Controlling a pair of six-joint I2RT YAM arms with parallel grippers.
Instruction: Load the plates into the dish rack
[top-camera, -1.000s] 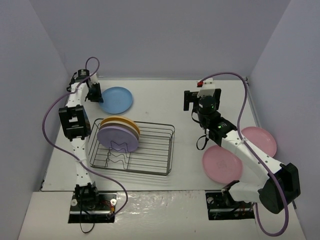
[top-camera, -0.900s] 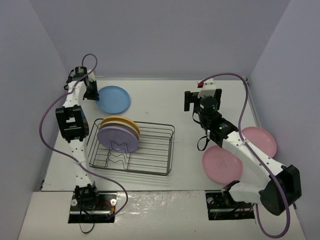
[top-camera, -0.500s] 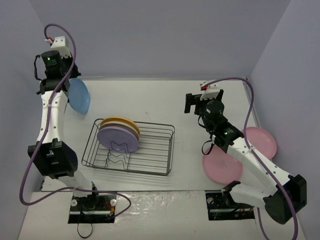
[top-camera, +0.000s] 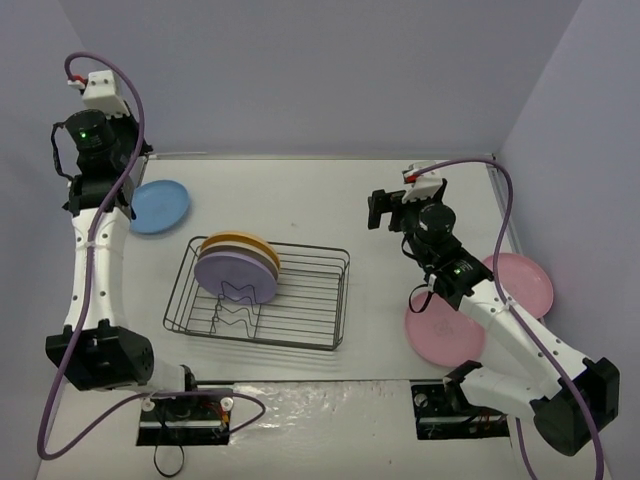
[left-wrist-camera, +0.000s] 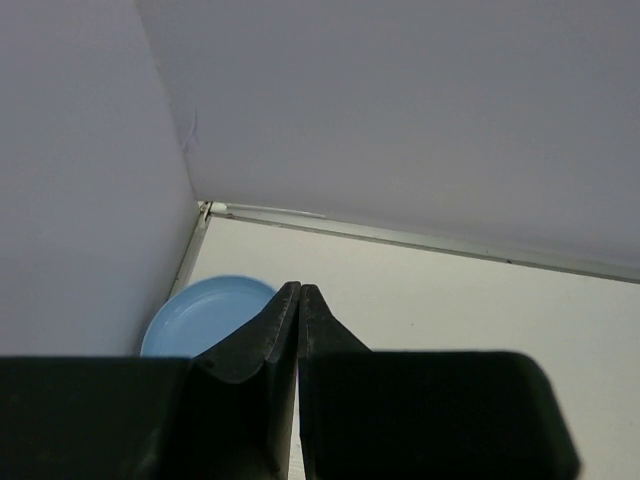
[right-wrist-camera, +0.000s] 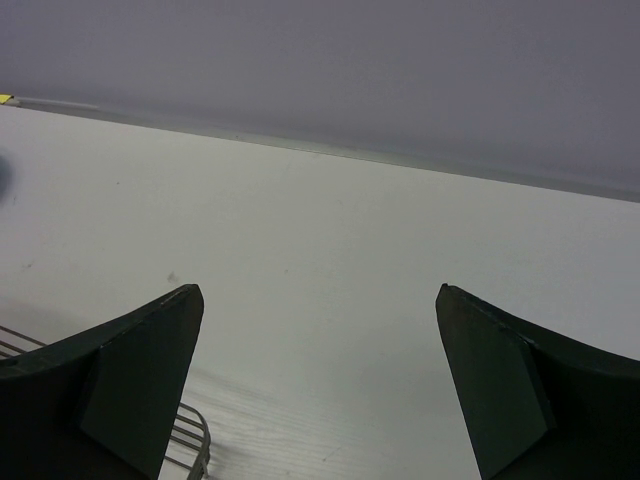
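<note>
The dish rack (top-camera: 310, 300) stands left of centre, with a purple plate (top-camera: 235, 278) upright at its left end and a grey-brown plate, then a yellow-orange one (top-camera: 240, 243), right behind it. A blue plate (top-camera: 160, 207) lies flat by the left wall, also seen in the left wrist view (left-wrist-camera: 205, 315). My left gripper (left-wrist-camera: 299, 288) hangs high above it, shut with nothing between the fingers. Two pink plates (top-camera: 445, 335) (top-camera: 525, 280) lie at the right, partly under the right arm. My right gripper (right-wrist-camera: 315, 290) is open and empty over bare table right of the rack.
Walls close in the table on the left, back and right. A corner of the rack's wire (right-wrist-camera: 190, 440) shows at the lower left of the right wrist view. The right arm (top-camera: 500, 320) stretches across both pink plates.
The left arm has swung up and back. The blue plate, tilted off the table half a second ago, now lies flat by the left wall. The right arm rose slightly.
</note>
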